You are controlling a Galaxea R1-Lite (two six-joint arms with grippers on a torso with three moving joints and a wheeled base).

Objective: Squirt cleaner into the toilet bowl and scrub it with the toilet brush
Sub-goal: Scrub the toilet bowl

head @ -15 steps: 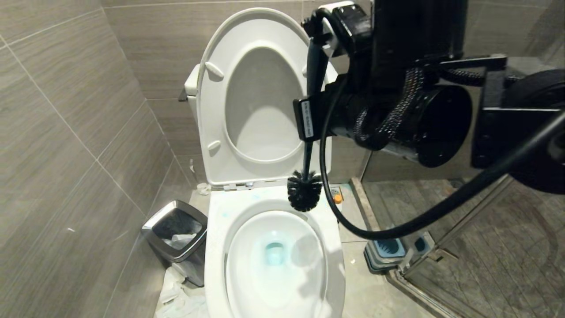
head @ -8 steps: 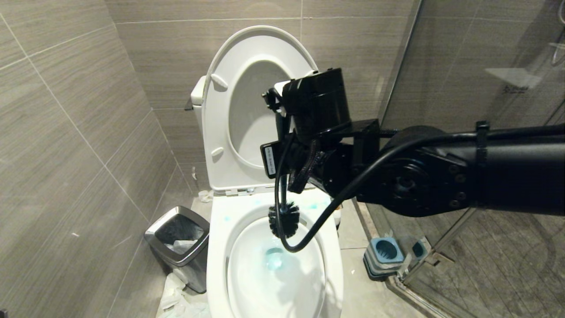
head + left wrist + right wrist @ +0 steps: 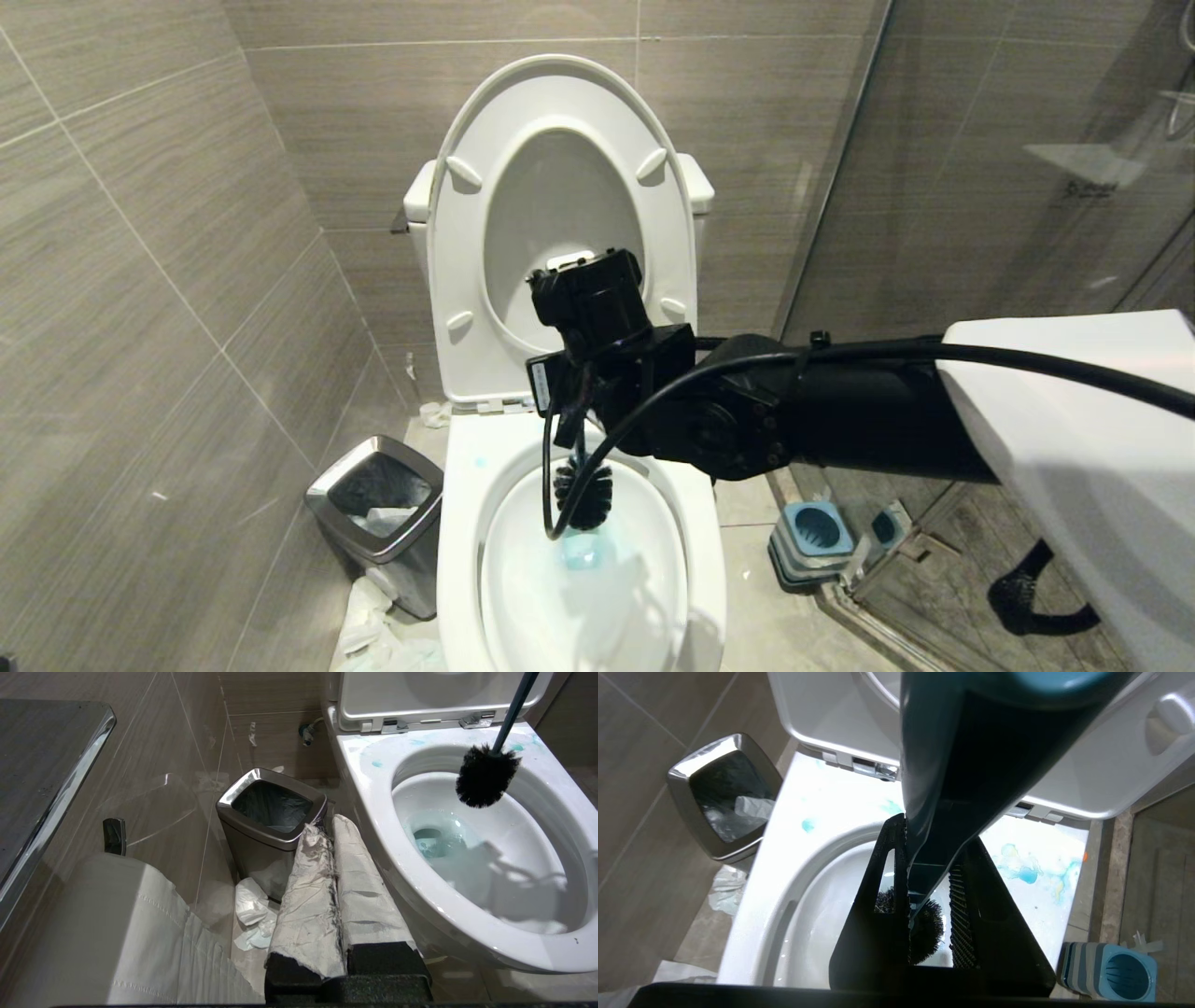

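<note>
**Right arm holds the brush over the bowl**

We see the toilet bowl (image 3: pixel 462 560) filling the middle of the head view, its seat and lid (image 3: pixel 560 112) raised upright against the tank (image 3: pixel 698 182), with grey tiled wall behind and a glass shower screen (image 3: pixel 980 187) to the right. Our right arm reaches in level from the right side of that view and ends above the back of the bowl, the wrist turned so that the right gripper (image 3: pixel 571 425) points down. Our left arm is parked above rim height beside the toilet; its wrist camera looks down into the bowl from the left.

The right gripper's fingers (image 3: pixel 873 905) are clamped on the toilet brush (image 3: pixel 583 495), pressing the slate-blue handle (image 3: pixel 952 788) from both sides. The handle hangs nearly upright, and the dark head (image 3: pixel 486 777) sits inside the rim at the back of the bowl, above the water; we cannot tell whether the bristles touch the porcelain. The left gripper (image 3: pixel 334 896) has its two paper-wrapped fingers pressed together, holding nothing.

The cleaner (image 3: pixel 1027 870) shows as pale blue blots on the flat rim behind the opening and tints the water at the drain (image 3: pixel 434 840). A steel-rimmed black bin (image 3: pixel 373 518) stands on the floor to the left of the bowl, with crumpled white paper (image 3: pixel 252 914) at its foot. The striped grey-and-blue brush holder (image 3: pixel 812 541) sits on the floor to the right, by the shower threshold.
</note>
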